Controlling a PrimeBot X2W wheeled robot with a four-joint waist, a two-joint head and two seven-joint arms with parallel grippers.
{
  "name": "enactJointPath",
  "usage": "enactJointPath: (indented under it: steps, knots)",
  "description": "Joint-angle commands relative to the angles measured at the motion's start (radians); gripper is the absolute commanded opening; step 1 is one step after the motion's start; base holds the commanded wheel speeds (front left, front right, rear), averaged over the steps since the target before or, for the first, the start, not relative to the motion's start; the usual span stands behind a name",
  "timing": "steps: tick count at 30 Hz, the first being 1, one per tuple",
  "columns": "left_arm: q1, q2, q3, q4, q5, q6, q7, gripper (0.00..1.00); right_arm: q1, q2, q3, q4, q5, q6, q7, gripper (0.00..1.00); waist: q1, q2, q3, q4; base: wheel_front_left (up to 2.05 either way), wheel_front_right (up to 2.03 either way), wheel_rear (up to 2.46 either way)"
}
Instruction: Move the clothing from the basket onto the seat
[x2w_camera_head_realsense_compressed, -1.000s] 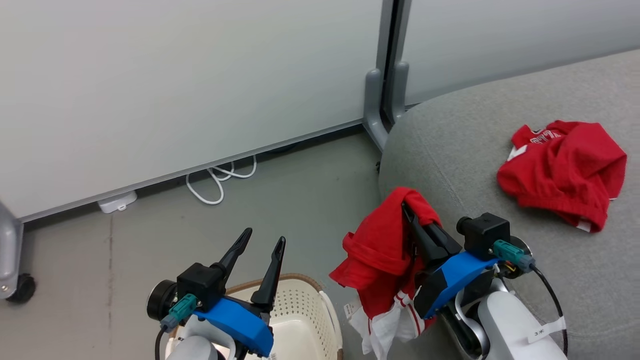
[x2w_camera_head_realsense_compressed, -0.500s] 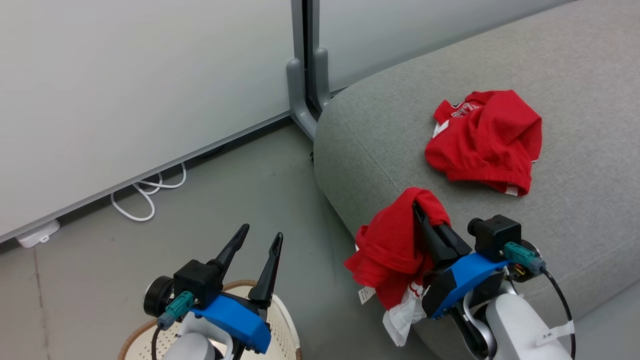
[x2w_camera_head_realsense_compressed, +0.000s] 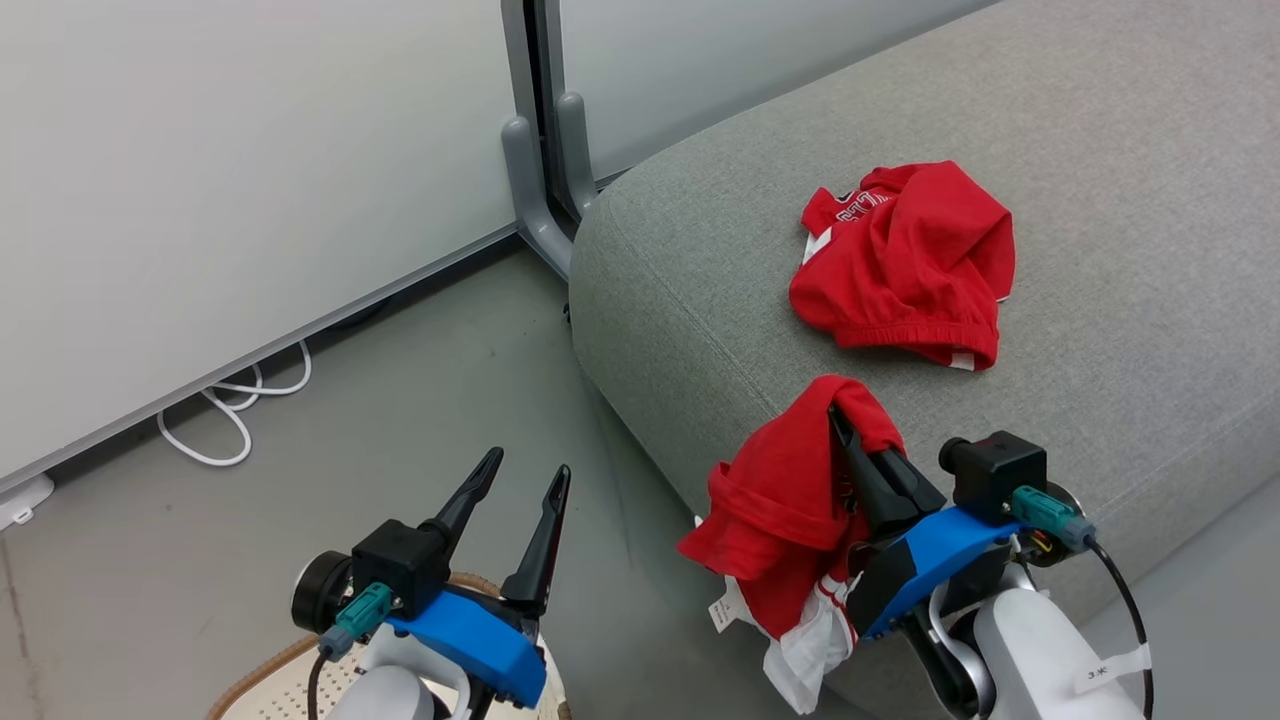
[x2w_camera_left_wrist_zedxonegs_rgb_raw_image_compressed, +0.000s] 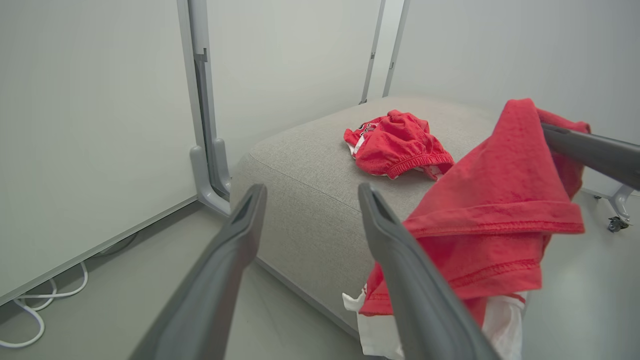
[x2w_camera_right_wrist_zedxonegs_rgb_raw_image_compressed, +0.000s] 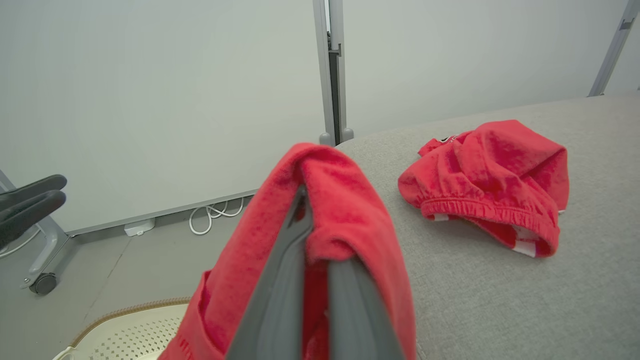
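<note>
While the right end effector (x2w_camera_head_realsense_compressed: 835, 418) is clenched on the red garment (x2w_camera_head_realsense_compressed: 775, 490) at lower centre, it should pass well over the edge of the grey seat (x2w_camera_head_realsense_compressed: 1100, 350) before letting go

Here's the large grey fabric-upholstered seat cushion (x2w_camera_head_realsense_compressed: 1100, 180), rounded at its corner, and lying right on top of it, well in from the front edge, is one crumpled bright red fabric garment (x2w_camera_head_realsense_compressed: 905, 265) with white trim and printed lettering. Down beside the cushion, the smooth grey floor (x2w_camera_head_realsense_compressed: 420, 380) carries the cream-white perforated plastic basket (x2w_camera_right_wrist_zedxonegs_rgb_raw_image_compressed: 131, 326) with its brown woven-look rim. Also on it are a looped white cable (x2w_camera_head_realsense_compressed: 235, 405) along the foot of the pale wall panel (x2w_camera_head_realsense_compressed: 200, 150) and the grey metal partition foot (x2w_camera_head_realsense_compressed: 535, 215) just by the cushion's corner.
</note>
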Motion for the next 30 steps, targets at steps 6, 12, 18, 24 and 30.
enactJointPath:
  steps: [6,12,18,24,30]
  knots:
    - [-0.013,-0.001,-0.006,-0.004,0.001,-0.001,-0.003,1.00,-0.023,-0.001,-0.019,-0.001,-0.005,0.000,0.004,0.00,0.0000,0.0000,0.009,0.004,0.00,0.00,0.00]
    - [-0.033,0.009,-0.009,-0.011,0.007,-0.001,-0.003,1.00,-0.147,-0.014,-0.078,-0.008,-0.043,0.000,0.057,0.00,0.0000,0.0000,0.046,0.016,0.00,0.00,0.00]
    - [-0.079,0.029,-0.019,-0.023,0.011,-0.001,-0.003,1.00,-0.339,-0.065,-0.181,-0.031,-0.027,0.000,0.125,0.00,0.0000,0.0000,0.116,0.044,0.00,0.00,0.00]
    - [-0.130,0.042,-0.029,-0.039,0.016,-0.001,-0.003,1.00,-0.524,-0.154,-0.314,-0.065,-0.032,0.000,0.173,0.00,0.0000,0.0000,0.204,0.093,0.00,0.00,0.00]
    - [-0.186,0.062,-0.041,-0.059,0.026,-0.001,-0.003,1.00,-0.669,-0.265,-0.448,-0.081,-0.059,0.000,0.180,0.00,0.0000,0.0000,0.302,0.150,0.00,0.00,0.00]
